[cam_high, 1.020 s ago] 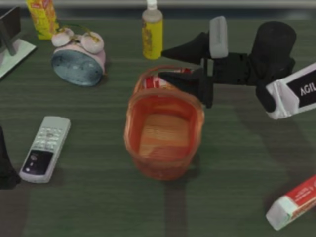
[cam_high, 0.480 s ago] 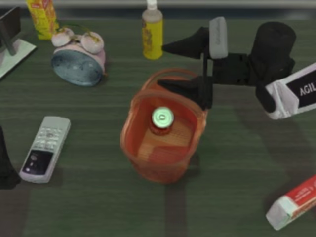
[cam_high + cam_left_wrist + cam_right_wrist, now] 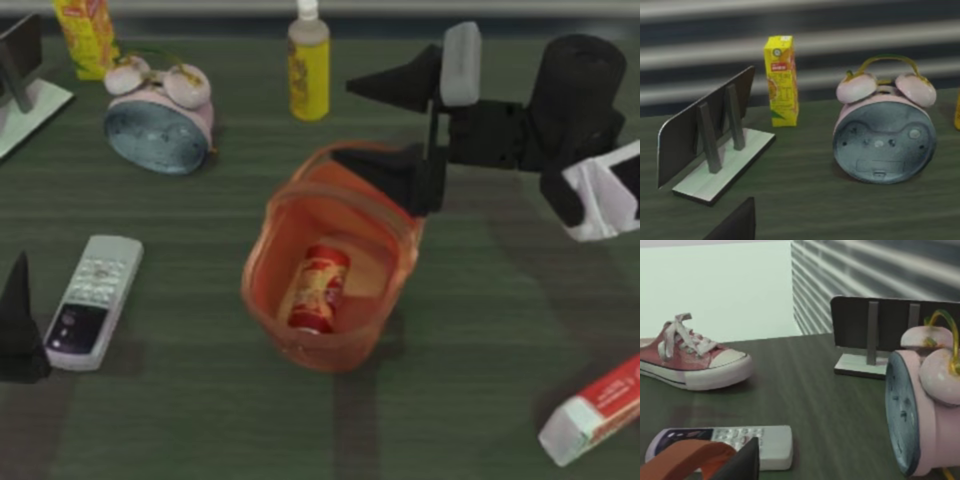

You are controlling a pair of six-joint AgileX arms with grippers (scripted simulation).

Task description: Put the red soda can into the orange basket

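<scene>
The red soda can (image 3: 318, 290) lies on its side on the pale bottom of the orange basket (image 3: 262, 300), free of any grip. My right gripper (image 3: 343, 122) hangs open and empty over the basket's far right rim, one finger above the hoop handle (image 3: 345, 190) and the other farther back. In the right wrist view a piece of the orange handle (image 3: 680, 457) shows beside one dark fingertip (image 3: 742, 465). My left gripper (image 3: 20, 320) is parked at the table's left edge, beside the remote, and only one dark finger shows.
A yellow bottle (image 3: 308, 65) stands behind the basket. A pink alarm clock (image 3: 158, 120), a yellow juice box (image 3: 87, 35) and a dark stand (image 3: 20, 75) sit far left. A remote (image 3: 92, 300) lies left, a red-and-white carton (image 3: 592, 408) near right. A red shoe (image 3: 690, 360) shows farther off.
The can, upright in the basket half a second ago, has tipped onto its side. My right gripper has drawn back to the right. The left gripper's finger has come further into view.
</scene>
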